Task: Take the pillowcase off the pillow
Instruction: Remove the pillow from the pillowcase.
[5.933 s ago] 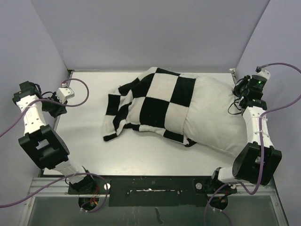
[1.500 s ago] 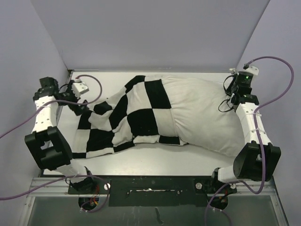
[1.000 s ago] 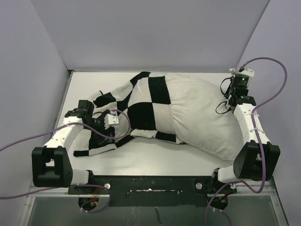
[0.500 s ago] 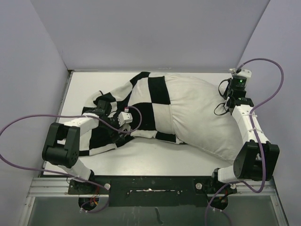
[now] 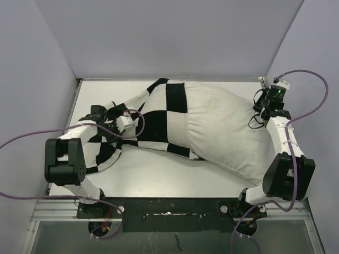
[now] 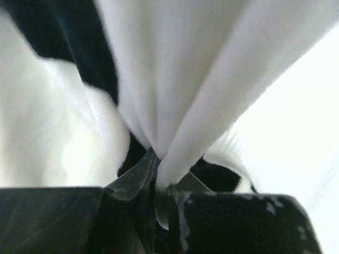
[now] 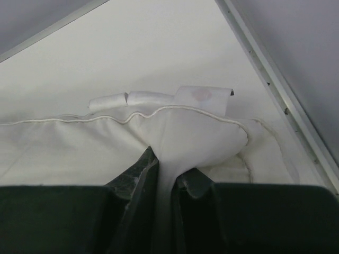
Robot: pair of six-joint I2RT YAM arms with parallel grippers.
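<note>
The black-and-white checkered pillowcase (image 5: 159, 119) covers the left part of the pillow and trails off to the left across the table. The plain white pillow (image 5: 228, 129) lies bare on its right half. My left gripper (image 5: 128, 123) is shut on a fold of the pillowcase (image 6: 175, 100), which rises bunched from between its fingers (image 6: 132, 177). At the pillow's far right corner, my right gripper (image 5: 263, 107) is shut on a pinch of the pillow's white fabric (image 7: 185, 137) by its piped seam, next to a small white label (image 7: 204, 98).
The white table (image 5: 159, 174) is walled by grey panels at the left, back and right. A metal rail (image 7: 275, 90) runs along the table's right edge, close to the right gripper. Purple cables loop from both arms.
The left arm swung in from the table's left edge to the pillowcase's left part and its gripper shut on the fabric. The pillowcase has slid left, baring more pillow. The right gripper kept its hold.
</note>
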